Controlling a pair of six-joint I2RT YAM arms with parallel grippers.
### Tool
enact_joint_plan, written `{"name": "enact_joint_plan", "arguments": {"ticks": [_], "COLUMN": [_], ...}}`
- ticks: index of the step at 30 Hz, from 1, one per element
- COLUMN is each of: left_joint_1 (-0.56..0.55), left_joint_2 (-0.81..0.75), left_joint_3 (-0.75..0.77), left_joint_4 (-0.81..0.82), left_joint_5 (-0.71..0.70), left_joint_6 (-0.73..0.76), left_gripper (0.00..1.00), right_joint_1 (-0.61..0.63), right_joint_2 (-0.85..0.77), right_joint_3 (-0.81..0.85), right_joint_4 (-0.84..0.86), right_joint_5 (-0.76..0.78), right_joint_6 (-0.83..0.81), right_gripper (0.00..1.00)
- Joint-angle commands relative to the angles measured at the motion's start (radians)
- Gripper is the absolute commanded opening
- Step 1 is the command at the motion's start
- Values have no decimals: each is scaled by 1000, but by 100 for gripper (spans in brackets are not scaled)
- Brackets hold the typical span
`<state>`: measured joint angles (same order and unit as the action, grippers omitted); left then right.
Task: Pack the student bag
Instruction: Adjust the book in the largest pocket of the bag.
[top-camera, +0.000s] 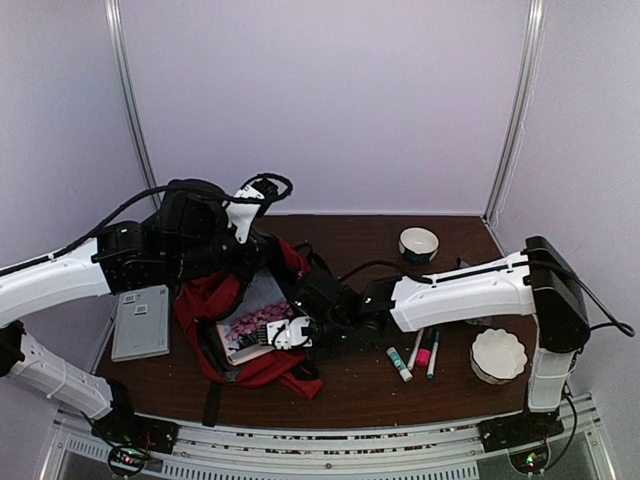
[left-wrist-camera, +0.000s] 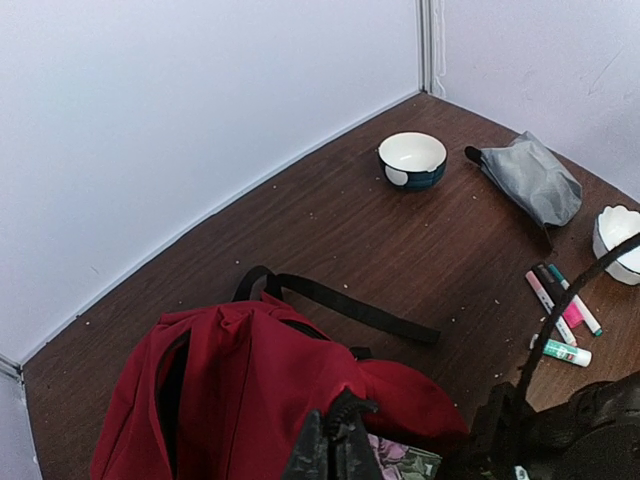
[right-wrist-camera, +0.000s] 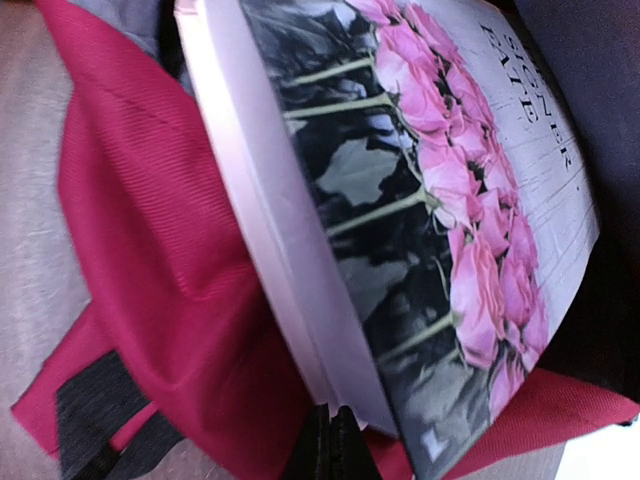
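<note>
The student bag (top-camera: 215, 300) (left-wrist-camera: 250, 390) (right-wrist-camera: 150, 230) is a red backpack lying open on the table's left half, and a book with pink roses on its cover (top-camera: 258, 318) (right-wrist-camera: 440, 200) lies in its mouth. My left gripper (top-camera: 262, 268) (left-wrist-camera: 340, 455) is shut on the black zip edge of the bag's opening and holds it up. Reaching in from the right, my right gripper (top-camera: 272, 336) (right-wrist-camera: 330, 440) is shut, with its fingertips against the book's lower corner. Nothing shows between its fingers.
A grey flat case (top-camera: 140, 322) lies left of the bag. At the back right stand a dark bowl (top-camera: 418, 243) (left-wrist-camera: 412, 160) and a small grey pouch (left-wrist-camera: 530, 178). Several markers (top-camera: 418, 352) (left-wrist-camera: 560, 312) and a white scalloped bowl (top-camera: 498, 354) sit front right. A black strap (left-wrist-camera: 340, 305) trails in front of the bag.
</note>
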<state>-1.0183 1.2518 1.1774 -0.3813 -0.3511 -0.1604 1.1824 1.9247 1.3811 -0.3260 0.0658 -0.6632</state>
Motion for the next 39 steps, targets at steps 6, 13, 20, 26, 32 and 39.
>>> {"name": "enact_joint_plan", "arguments": {"ticks": [6,13,20,26,32,39], "left_joint_1": [-9,-9,-9,-9,-9,-8], "left_joint_2": [-7,19,23,28,27,44], "left_joint_3": [13,33,22,30,11,4], "left_joint_4": [82,68,64,34,39,50], "left_joint_5": [53,93,81,54,43,53], "left_joint_6": [-25,-27,-37,-35,-37,-78], "left_gripper": [0,0,0,0,0,0], "right_joint_1": [-6,-9,-8,-4,-111,-251], "right_joint_2": [112,199,121,-183,-357,-371], "right_joint_3": [119,212,104,-151,-225,-143], "right_joint_4": [188,214,171,10,-123,-35], "right_joint_5": [210,274,185,-111,-258,-250], "right_joint_6": [10,-19,-1,-3,122,223], "right_gripper": [0,0,3,21,28,73]}}
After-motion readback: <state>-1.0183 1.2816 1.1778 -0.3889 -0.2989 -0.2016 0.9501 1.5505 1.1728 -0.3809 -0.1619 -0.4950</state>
